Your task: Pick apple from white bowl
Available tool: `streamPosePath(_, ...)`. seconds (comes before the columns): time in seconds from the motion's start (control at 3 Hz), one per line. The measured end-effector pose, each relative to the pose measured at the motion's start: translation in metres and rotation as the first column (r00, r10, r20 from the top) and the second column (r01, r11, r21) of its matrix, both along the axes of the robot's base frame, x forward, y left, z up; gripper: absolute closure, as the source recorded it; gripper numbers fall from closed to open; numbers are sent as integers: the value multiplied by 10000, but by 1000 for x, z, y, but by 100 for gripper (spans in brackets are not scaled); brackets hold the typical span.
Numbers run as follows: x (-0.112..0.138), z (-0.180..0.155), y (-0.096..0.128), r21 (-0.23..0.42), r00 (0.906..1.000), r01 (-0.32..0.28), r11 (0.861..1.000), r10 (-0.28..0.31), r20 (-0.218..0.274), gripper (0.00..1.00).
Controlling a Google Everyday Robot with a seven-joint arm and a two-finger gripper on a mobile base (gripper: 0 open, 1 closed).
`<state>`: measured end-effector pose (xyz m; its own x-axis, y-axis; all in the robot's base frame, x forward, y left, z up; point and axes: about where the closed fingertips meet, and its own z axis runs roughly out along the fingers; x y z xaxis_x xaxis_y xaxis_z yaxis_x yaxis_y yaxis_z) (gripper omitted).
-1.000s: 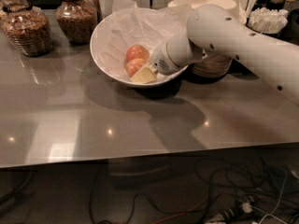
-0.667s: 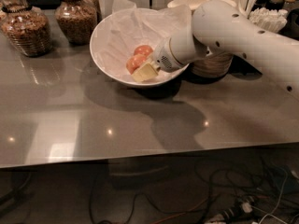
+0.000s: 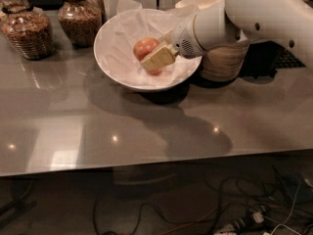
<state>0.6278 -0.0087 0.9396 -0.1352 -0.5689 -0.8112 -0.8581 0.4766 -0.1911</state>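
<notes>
apple sits mid white bowl, upper centre of frame, on the crinkled paper liner. tool reaches in from the right and lies right on the apple, overlapping its lower right side. the tool's jaws are already shut.

handling, my read: the apple is rigid and round with smooth waxy skin, moderate weight. it won't crush, but it bruises under a hard squeeze and tends to squirt out if pinched off-centre. take it across the widest part, contact on opposite sides, not near top or bottom where the curve falls away. moderate force.

the paper is light and loose, likely to drag or lift with the apple if snagged. the bowl is glossy and shallow and looks free on the counter, so a side push could shove it. lift straight up and clear the rim before moving out.

neighbours: jars upper left, woven basket just right of the bowl under the arm.
</notes>
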Motion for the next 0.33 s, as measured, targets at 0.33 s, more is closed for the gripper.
streamPosePath(0.33,-20,31,-23,204,9994,-285,9994,281,189,100)
